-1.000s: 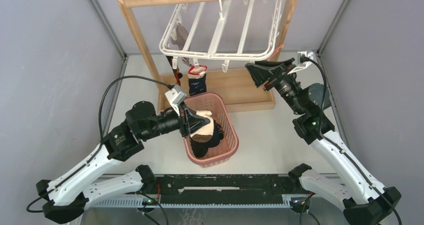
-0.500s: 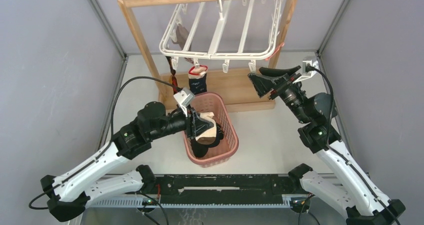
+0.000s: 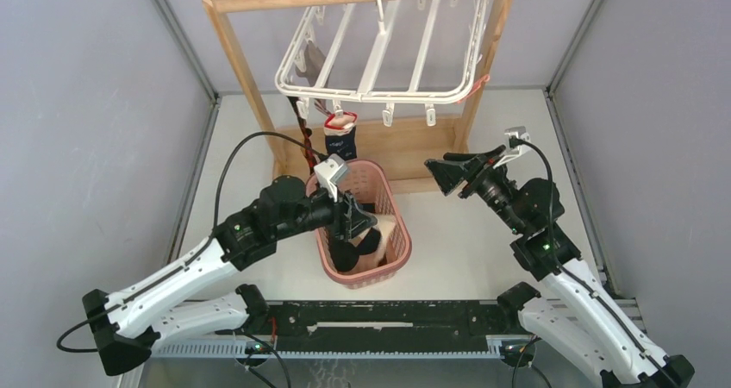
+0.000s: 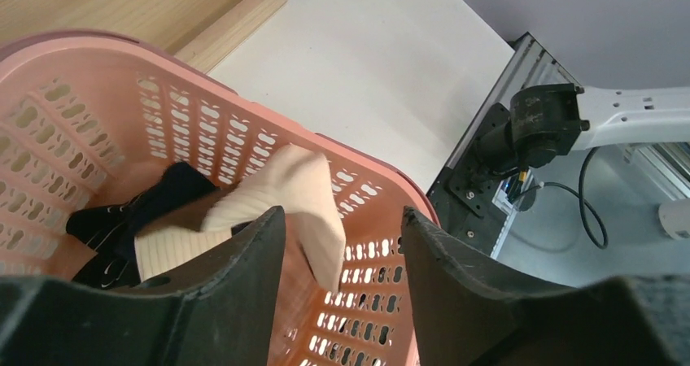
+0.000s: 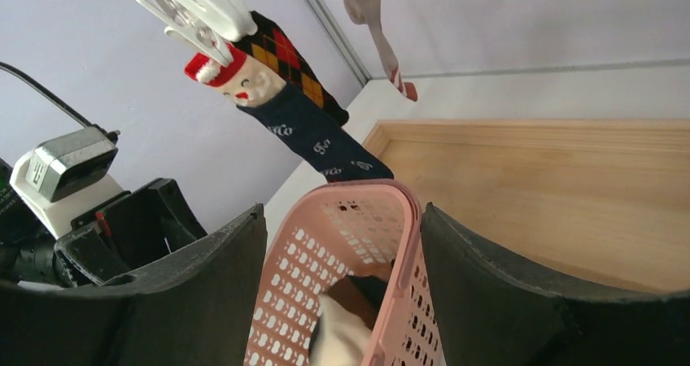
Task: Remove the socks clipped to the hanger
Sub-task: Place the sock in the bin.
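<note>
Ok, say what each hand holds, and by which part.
Nothing. The left hand stands open above the cream sock lying loose in the pink basket; the right hand is open and empty.

Overhead, the hook of the hanger (image 3: 379,52) runs off the top edge, and its slats hide much of the grey sock (image 3: 312,59). In the left wrist view, the left gripper (image 4: 339,228) covers part of the black sock (image 4: 167,195) in the basket (image 4: 73,106).

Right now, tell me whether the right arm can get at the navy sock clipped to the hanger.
Probably yes: the right gripper is open and points at the navy sock, with free air between; the pink basket sits below.
</note>
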Motion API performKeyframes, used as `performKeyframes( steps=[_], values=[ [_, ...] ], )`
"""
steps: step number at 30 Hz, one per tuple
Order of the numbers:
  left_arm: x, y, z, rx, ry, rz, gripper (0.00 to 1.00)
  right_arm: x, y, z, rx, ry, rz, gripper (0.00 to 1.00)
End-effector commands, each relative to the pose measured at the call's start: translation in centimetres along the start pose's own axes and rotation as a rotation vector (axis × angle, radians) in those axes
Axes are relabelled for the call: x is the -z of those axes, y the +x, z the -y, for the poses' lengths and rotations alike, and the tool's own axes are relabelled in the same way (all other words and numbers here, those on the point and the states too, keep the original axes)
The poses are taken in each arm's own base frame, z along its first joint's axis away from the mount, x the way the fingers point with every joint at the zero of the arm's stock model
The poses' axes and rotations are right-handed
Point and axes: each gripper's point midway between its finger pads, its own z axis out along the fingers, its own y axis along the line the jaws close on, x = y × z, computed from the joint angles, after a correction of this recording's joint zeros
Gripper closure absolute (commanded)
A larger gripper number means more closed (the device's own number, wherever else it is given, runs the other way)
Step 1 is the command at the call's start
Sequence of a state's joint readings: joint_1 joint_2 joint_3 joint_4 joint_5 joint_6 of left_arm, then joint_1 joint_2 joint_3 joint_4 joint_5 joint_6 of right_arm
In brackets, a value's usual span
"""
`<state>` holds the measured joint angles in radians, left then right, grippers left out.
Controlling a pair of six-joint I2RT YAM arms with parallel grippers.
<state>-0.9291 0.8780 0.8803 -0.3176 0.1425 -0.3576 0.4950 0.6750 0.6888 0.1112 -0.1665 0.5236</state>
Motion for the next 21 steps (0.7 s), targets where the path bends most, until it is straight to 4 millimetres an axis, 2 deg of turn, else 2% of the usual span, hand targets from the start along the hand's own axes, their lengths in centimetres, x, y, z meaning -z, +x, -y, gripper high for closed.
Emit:
performKeyframes(
  steps=[1,4,9,10,12,21],
  values=[
    [-0.8,0.0,-1.1,0.005,-0.046,0.018,0.36,0.5,0.5,-0.3,-0.015,-0.011,-0.008,0.23],
    [-1.0,0.7,-2.8,0.024,-0.131,-0.003,0.28,0.7,1.5,0.2,-0.019,0.001,-0.035,0.23],
    [-1.0,1.0,-3.4,0.031,-0.160,-0.012,0.22,0.7,2.6,0.8,-0.017,0.012,-0.061,0.22],
    [-0.9,0.9,-3.4,0.033,-0.164,-0.006,0.11,0.6,2.8,0.9,-0.014,0.015,-0.066,0.22],
    [-0.5,0.7,-3.8,0.035,-0.188,0.006,0.02,0.4,3.1,1.0,-0.008,0.013,-0.078,0.22],
    [2.2,-1.2,-4.0,0.035,-0.229,0.102,0.00,-1.7,3.9,0.7,0.022,-0.034,-0.089,0.21]
  ],
)
